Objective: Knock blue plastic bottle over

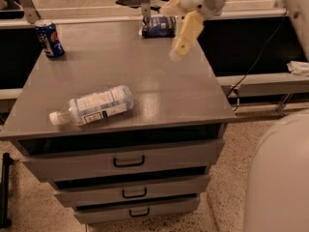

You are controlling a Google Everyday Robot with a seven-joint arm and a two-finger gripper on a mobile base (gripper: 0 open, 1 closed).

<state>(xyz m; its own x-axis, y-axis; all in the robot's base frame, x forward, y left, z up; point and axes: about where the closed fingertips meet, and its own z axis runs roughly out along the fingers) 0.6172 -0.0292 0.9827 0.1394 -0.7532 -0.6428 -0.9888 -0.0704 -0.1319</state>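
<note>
Bottle (94,106) lies toppled, well apart from open hand (179,52) above table (159,88).

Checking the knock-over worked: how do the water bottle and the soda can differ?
The blue plastic bottle lies on its side near the front left of the table; the soda can stands upright at the back left corner. The bottle is clear with a white cap; the can is opaque dark blue. The bottle is longer than the can is tall. Both rest on the tabletop, apart from the gripper, which hangs above the back right.
</note>
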